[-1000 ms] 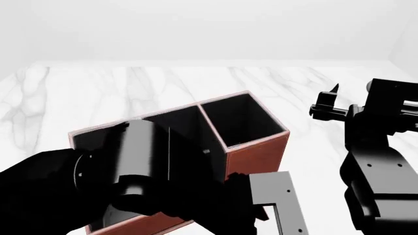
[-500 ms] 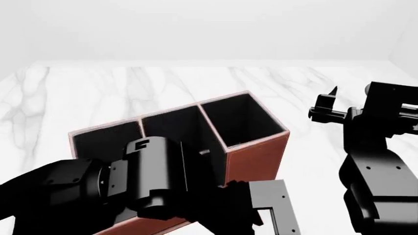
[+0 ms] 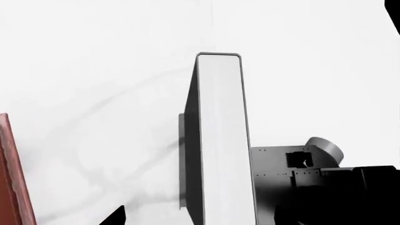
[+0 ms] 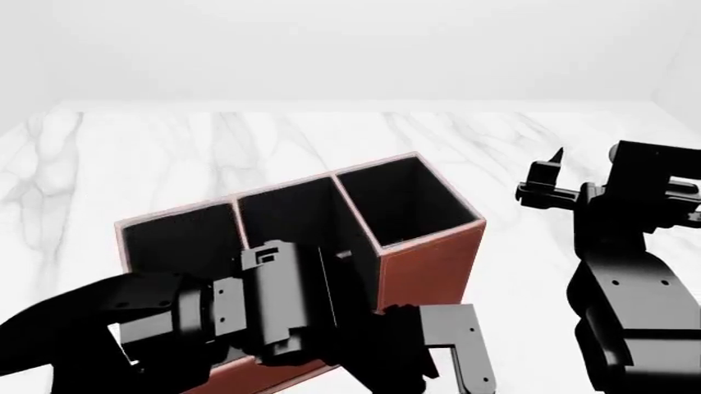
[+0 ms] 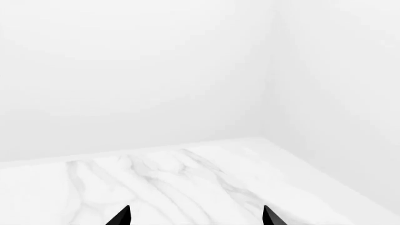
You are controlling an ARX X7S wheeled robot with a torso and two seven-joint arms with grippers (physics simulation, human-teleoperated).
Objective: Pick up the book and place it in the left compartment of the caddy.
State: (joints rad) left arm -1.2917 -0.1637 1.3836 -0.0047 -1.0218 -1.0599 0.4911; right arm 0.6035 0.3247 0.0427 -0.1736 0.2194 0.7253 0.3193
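Observation:
The book (image 3: 218, 140) shows in the left wrist view, white page edges towards the camera, black cover along one side. It stands between the jaws of my left gripper (image 3: 194, 220). One fingertip (image 3: 119, 216) stands clear of the cover; the other is hidden. In the head view the book is lost among the black parts of my left arm (image 4: 274, 304), which hangs in front of the caddy (image 4: 428, 263). The caddy's leftmost bay (image 4: 176, 238) is partly covered by that arm. My right gripper (image 4: 542, 176) is open and empty, as the right wrist view (image 5: 196, 216) also shows.
The caddy's reddish wall (image 3: 11, 178) edges the left wrist view. A grey robot bracket (image 4: 460, 345) sits by the caddy's near right corner and also shows in the left wrist view (image 3: 281, 161). White marble table (image 4: 164, 148) lies all round, with white walls behind.
My left arm has drawn down and towards me in front of the caddy, its wrist turning, so more of the middle bay shows. The right gripper has barely shifted.

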